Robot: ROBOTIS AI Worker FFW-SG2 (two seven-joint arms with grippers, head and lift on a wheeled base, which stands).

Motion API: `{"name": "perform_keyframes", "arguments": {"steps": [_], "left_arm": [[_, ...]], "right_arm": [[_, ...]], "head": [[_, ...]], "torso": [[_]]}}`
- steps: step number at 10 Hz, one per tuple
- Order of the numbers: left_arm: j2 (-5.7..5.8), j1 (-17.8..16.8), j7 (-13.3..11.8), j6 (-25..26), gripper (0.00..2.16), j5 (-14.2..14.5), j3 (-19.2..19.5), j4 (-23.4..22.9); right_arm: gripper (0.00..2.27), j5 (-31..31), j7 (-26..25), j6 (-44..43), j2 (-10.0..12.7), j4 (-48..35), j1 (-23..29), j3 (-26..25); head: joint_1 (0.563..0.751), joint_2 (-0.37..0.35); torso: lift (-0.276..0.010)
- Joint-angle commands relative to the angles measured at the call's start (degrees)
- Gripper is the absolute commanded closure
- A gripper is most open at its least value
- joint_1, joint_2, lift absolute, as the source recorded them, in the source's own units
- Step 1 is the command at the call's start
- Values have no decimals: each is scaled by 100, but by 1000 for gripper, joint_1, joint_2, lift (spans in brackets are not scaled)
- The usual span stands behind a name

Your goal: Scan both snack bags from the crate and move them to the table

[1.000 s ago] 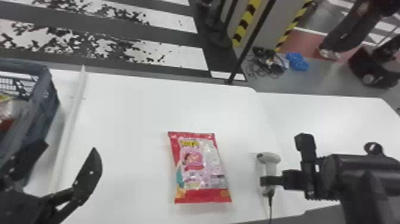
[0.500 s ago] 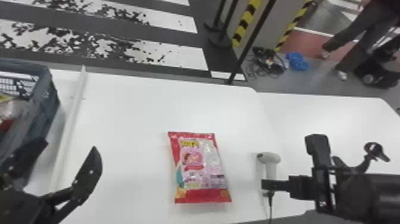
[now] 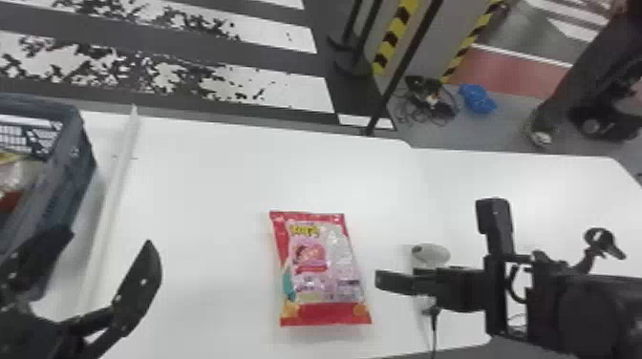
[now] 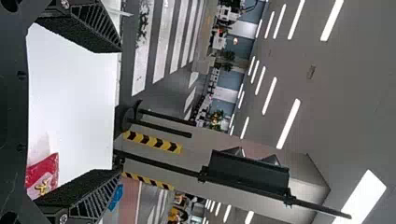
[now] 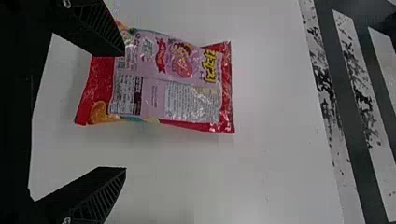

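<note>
1. Right hand [image 5: 124, 111]: spread, holding nothing. One finger crossed over the scanner [image 3: 430, 256] in the head view; contact could not be judged. The opening was presumably kept wide for a coming grasp, whether of scanner or bag.
2. Left hand [image 3: 110, 238]: likewise spread and unloaded, beside the crate [image 3: 71, 164], apparently a convenient station for the next pick.
3. Bag [image 3: 320, 272]: flat on the bench [image 3: 205, 238], between the two hands. Its text side faced up, probably so that a code could be read.
4. Scanner: on the bench beside the bag, its cable [image 3: 433, 329] leading to the near edge, likely set there for short reach.
5. Packet [image 3: 19, 174]: inside the crate, past a pale strip [image 3: 112, 205]; probably the second bag, though its kind could not be confirmed.
6. Views compared: the head view gave the layout from crate to scanner. The right wrist view gave the bag's small-print panel [image 5: 194, 102] closely; the left wrist view gave its red corner near one finger, with ceiling lights [image 4: 288, 123] beyond.
</note>
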Motion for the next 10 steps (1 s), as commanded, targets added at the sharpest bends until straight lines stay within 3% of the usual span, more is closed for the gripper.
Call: {"name": "perform_keyframes", "arguments": {"steps": [1, 3, 5, 7, 10], "left_arm": [[-2, 25, 0, -5, 70, -9, -8, -19], [-46, 95, 18, 13, 70, -124, -8, -28], [-63, 131, 70, -5, 70, -212, -17, -28], [-116, 148, 193, 13, 70, -431, -87, -45], [-186, 148, 325, 30, 70, -669, -210, -36]], "right_arm": [[63, -178, 364, 29, 15, 731, -352, 98], [63, -125, 724, -106, -117, 1715, -616, 318], [63, -46, 1261, -879, -240, 2708, -958, 406], [63, -28, 1472, -1846, -468, 3359, -1099, 590], [63, 86, 1603, -2602, -706, 4009, -1169, 828]], "head": [[695, -350], [695, -322], [695, -315], [695, -317], [695, -346]], "torso": [[-87], [-87], [-87], [-87], [-87]]}}
